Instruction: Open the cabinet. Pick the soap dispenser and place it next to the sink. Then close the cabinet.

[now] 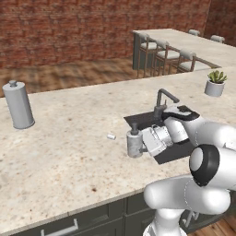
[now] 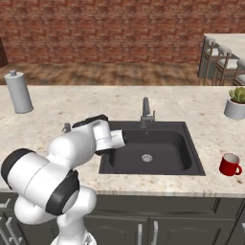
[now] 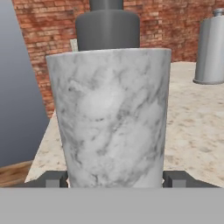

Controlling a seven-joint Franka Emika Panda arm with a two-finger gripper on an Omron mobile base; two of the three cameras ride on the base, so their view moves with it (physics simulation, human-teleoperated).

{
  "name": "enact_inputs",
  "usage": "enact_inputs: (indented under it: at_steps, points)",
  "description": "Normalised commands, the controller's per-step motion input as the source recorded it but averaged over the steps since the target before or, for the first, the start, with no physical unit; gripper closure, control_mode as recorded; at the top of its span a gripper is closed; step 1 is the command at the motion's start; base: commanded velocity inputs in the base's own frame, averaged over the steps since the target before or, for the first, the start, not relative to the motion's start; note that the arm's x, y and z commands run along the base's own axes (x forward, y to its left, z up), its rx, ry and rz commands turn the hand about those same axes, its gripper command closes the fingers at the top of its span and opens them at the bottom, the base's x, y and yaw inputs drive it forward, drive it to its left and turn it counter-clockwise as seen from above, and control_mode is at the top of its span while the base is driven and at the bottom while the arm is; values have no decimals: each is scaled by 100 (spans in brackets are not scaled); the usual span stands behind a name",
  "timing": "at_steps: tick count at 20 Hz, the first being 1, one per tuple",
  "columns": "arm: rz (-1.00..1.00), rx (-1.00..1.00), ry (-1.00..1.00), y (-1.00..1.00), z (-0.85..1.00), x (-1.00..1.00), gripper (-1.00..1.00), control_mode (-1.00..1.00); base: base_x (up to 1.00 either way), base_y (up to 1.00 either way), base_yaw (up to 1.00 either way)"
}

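The soap dispenser (image 1: 134,144), a marbled grey bottle with a dark pump head, stands upright on the beige counter just left of the sink (image 1: 143,120). In the hand view the soap dispenser (image 3: 111,118) stands close up between the two dark fingertips, which press its lower sides. My gripper (image 1: 138,148) reaches it from the sink side and is shut on it. From the right base view the arm covers most of the bottle, and just its pump head (image 2: 67,127) pokes out beside the sink (image 2: 162,143). The cabinet is in view below the counter.
A tall grey canister (image 1: 18,105) stands far left on the counter. The faucet (image 1: 162,99) rises behind the basin. A small white bit (image 1: 111,136) lies left of the dispenser. A potted plant (image 2: 237,103) and a red mug (image 2: 230,164) sit right of the sink. Bar stools (image 1: 166,55) stand beyond.
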Motion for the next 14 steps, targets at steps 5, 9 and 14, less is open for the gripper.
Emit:
enact_inputs:
  at_steps: [5, 9, 14]
  points:
    - [0, 0, -7, -6, -17, 0, 100, -100, 0, 0, 0]
    - [0, 0, -6, -2, -5, 0, 100, -100, 0, 0, 0]
    - [0, 0, -2, 0, -17, 0, 100, -100, 0, 0, 0]
